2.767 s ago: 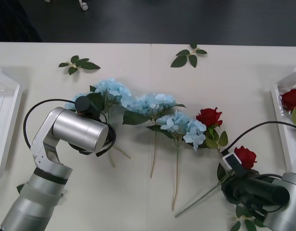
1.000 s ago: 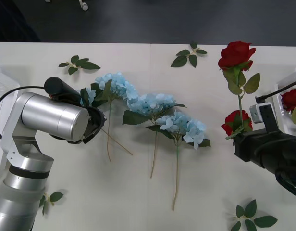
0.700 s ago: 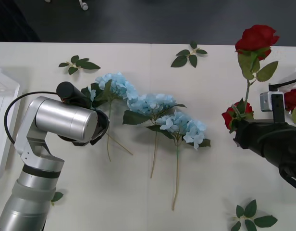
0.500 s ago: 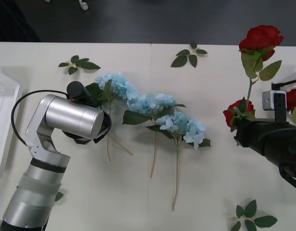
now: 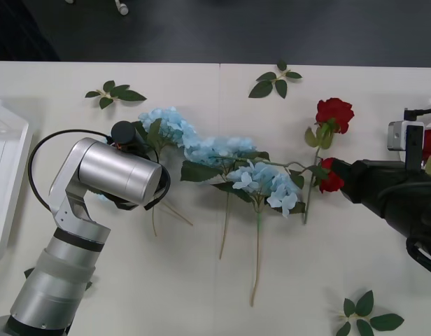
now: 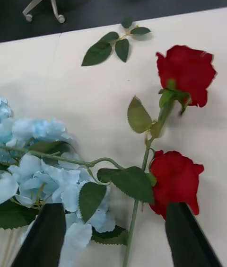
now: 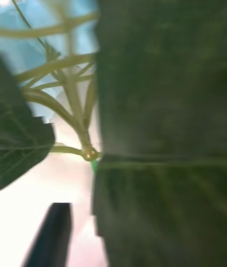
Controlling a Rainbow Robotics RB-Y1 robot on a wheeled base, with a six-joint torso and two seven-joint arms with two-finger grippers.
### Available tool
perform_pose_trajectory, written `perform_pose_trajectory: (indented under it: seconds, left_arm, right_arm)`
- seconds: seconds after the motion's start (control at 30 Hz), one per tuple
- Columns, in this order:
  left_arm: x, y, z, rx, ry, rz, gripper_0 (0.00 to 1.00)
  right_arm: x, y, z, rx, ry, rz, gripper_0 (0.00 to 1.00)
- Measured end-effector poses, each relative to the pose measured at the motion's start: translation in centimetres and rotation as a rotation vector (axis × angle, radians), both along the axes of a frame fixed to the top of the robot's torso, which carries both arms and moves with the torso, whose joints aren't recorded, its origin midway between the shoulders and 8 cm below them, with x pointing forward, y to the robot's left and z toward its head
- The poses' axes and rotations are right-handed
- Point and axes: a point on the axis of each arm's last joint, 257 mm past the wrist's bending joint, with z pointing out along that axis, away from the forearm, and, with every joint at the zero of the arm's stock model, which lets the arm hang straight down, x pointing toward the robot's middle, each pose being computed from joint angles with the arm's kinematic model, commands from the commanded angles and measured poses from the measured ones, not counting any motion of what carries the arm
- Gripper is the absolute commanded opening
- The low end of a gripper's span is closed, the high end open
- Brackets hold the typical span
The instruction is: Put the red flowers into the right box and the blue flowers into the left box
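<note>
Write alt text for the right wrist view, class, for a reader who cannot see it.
Two red roses lie on a white table, stems crossing green leaves, beside a pale-blue hydrangea cluster. The right hand is open, its two dark fingers apart with one bloom just beyond them. A loose leaf sprig lies farther off near the table's edge.

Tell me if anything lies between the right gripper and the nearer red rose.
Nothing visible blocks it: the nearer red rose lies just ahead of the open right gripper. A green leaf and a blue flower crowd its side.

Cream table (image 5: 201, 294), blue flowers (image 5: 222, 157), red flowers (image 5: 333, 112), leaf sprigs (image 5: 275, 80), left box (image 5: 5, 182)
</note>
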Motion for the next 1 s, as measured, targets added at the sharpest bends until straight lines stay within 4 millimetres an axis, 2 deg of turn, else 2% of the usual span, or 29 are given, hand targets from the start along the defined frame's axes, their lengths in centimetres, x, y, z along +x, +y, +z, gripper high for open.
perform_pose_trajectory:
  seconds: [0.5,0.63,0.8,1.0]
  left_arm:
    - [-0.2,0.1,-0.2,-0.003,0.009,0.011,0.00]
    - [-1.0,0.0,-0.1,-0.007,0.036,0.014,0.00]
    - [-1.8,-0.6,2.3,-0.031,0.033,-0.008,0.00]
    - [-2.4,0.1,6.0,-0.040,-0.017,-0.056,0.00]
  right_arm:
    - [-0.4,-1.2,-1.1,0.017,0.039,-0.053,1.00]
    - [-0.3,-1.6,-1.5,0.012,0.044,-0.061,1.00]
    - [-0.3,-1.8,-2.0,0.023,0.062,-0.068,1.00]
    - [-0.5,-0.2,-2.4,0.116,0.134,-0.056,1.00]
